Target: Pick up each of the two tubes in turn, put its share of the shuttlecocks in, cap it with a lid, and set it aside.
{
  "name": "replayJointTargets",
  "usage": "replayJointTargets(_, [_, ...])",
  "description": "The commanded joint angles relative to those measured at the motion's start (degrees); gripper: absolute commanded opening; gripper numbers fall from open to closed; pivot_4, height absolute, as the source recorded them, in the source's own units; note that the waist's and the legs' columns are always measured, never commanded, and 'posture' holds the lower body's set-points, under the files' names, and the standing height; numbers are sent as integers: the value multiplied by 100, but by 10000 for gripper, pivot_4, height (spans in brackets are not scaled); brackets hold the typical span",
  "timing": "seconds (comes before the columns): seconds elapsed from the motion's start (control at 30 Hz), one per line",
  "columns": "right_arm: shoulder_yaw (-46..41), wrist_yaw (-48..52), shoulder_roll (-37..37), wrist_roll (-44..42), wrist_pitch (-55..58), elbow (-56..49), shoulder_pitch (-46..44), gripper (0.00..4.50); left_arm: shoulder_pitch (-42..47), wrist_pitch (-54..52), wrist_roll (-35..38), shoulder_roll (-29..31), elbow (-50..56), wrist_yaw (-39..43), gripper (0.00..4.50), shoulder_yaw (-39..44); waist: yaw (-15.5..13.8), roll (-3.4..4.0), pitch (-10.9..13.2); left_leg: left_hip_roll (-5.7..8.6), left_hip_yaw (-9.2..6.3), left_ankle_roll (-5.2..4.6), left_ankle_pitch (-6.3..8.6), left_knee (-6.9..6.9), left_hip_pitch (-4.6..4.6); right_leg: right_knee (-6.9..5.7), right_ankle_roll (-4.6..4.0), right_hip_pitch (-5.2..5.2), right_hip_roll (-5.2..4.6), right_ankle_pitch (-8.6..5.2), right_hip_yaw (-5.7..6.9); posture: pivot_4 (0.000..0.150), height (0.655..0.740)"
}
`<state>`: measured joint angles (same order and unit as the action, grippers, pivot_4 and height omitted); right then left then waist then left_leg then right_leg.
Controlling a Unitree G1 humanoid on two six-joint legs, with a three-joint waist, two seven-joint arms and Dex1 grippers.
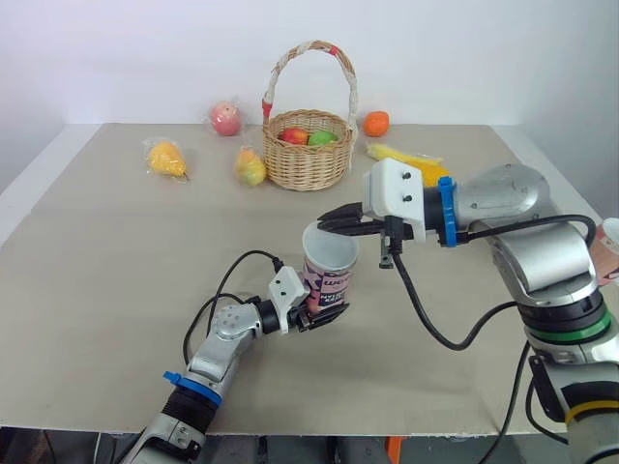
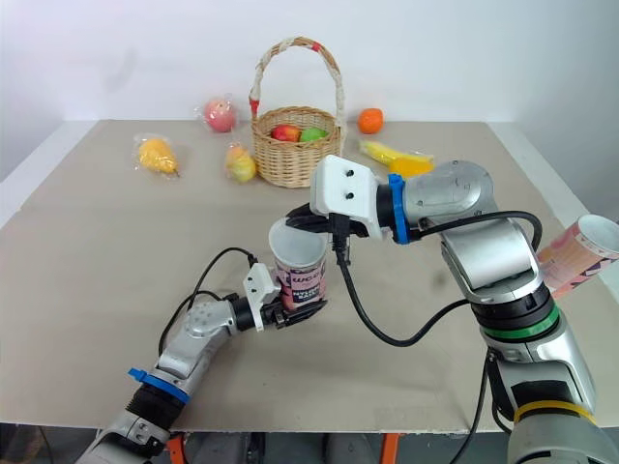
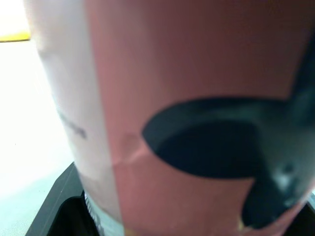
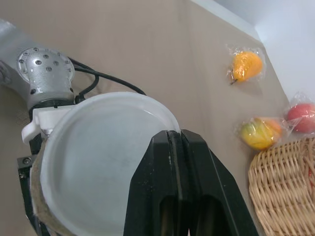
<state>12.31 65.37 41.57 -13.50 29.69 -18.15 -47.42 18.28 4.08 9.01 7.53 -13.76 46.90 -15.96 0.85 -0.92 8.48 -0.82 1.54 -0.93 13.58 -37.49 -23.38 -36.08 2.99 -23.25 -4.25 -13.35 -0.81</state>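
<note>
A pink printed tube (image 1: 329, 275) stands upright near the middle of the table. My left gripper (image 1: 314, 315) is shut on its lower part, and the tube wall (image 3: 197, 98) sits right against the left wrist camera. A white lid (image 4: 98, 162) sits across the tube's mouth. My right gripper (image 4: 174, 133) reaches in from the right above the tube, its fingers shut together on the lid's rim. A second pink tube (image 2: 580, 253) lies tilted at the far right, past the table edge. The tube's inside is hidden by the lid.
A wicker basket (image 1: 308, 155) holding fruit stands at the back centre. Around it lie bagged fruit: a red one (image 1: 225, 118), a yellow one (image 1: 166, 158), a yellow-green one (image 1: 250, 167), an orange (image 1: 376, 123) and a yellow pack (image 1: 411, 159). Black cables trail from both wrists.
</note>
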Motion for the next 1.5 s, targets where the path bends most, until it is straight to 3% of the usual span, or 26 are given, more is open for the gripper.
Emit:
replayJointTargets(0.03, [-221, -10, 65, -134, -60, -46, 21, 1391, -185, -175, -122, 84, -349, -59, 30311, -26, 0, 1, 0, 0, 0, 0, 0, 0, 0, 0, 1, 0, 1, 0, 0, 1500, 7400])
replayJointTargets(1.5, [27, 129, 408, 255, -719, 362, 153, 1391, -106, -65, -50, 61, -433, 23, 30311, -31, -58, 1, 1, 1, 1, -1, -1, 0, -2, 4, 7, 2, 1, -5, 2, 1500, 7400])
